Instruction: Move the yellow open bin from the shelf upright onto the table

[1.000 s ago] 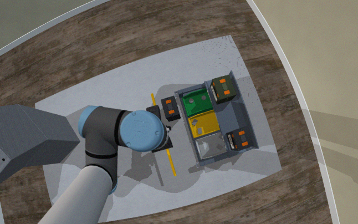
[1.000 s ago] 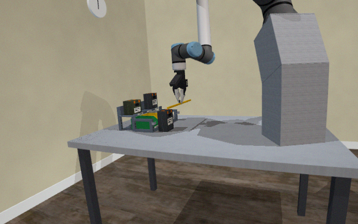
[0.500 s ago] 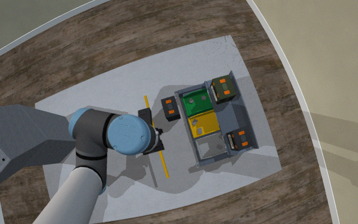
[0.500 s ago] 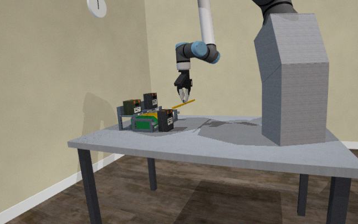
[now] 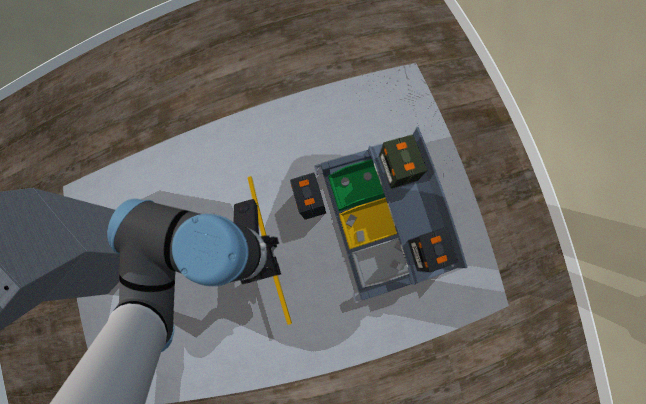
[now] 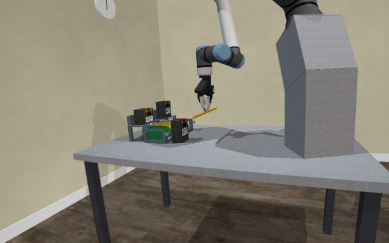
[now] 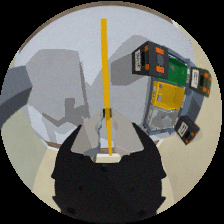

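The yellow bin [image 5: 379, 221] [image 6: 165, 124] [image 7: 170, 94] sits upright in the lower front row of the grey shelf [image 5: 419, 211], between a green bin and a grey bin. Small grey parts [image 5: 360, 235] lie in it. My gripper [image 6: 206, 110] [image 7: 107, 109] is shut on a thin yellow bar [image 5: 283, 301] [image 6: 199, 115] [image 7: 104, 50], holding it near its middle above the table, on the robot's side of the shelf and apart from the bin. In the top view the fingertips are hidden under the wrist.
A black box [image 5: 307, 195] [image 6: 179, 130] [image 7: 150, 59] stands on the table before the shelf. A dark green box [image 5: 403, 159] [image 6: 143, 115] and another black box [image 5: 433, 249] [image 6: 163, 109] stand on the shelf's raised back level. The green bin [image 5: 355, 185] and grey bin [image 5: 380, 261] flank the yellow one.
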`<state>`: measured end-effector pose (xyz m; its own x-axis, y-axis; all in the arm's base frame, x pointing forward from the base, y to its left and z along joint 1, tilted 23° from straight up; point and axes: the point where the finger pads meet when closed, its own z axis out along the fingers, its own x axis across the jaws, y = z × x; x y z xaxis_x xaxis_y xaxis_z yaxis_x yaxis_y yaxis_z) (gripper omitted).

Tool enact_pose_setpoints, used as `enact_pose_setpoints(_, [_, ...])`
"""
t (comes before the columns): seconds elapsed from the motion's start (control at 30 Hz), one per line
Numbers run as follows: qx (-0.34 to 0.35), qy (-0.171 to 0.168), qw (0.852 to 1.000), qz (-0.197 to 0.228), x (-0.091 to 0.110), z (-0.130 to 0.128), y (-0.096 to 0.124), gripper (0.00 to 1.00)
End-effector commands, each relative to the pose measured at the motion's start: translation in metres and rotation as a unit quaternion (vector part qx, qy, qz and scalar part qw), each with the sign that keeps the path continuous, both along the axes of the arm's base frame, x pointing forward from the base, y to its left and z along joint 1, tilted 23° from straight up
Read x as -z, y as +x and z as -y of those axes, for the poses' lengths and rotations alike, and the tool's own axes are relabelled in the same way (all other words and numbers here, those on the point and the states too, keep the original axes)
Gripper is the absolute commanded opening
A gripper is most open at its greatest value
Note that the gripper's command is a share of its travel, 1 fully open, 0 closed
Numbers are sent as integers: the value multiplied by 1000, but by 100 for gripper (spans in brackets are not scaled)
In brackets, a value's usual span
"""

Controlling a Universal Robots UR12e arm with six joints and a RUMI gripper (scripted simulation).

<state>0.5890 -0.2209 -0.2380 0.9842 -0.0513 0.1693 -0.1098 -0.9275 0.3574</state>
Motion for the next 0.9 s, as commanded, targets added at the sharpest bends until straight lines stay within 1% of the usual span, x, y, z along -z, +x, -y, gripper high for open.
enact_pose_setpoints(0.0, [-1,0,1000,1,6,-2,-35,0])
enact_pose_setpoints(0.37, [-1,0,1000,1,6,-2,-35,0])
enact_pose_setpoints(0.53, [-1,0,1000,1,7,-2,-43,0])
enact_pose_setpoints(0.87, [-1,0,1000,1,7,-2,-43,0])
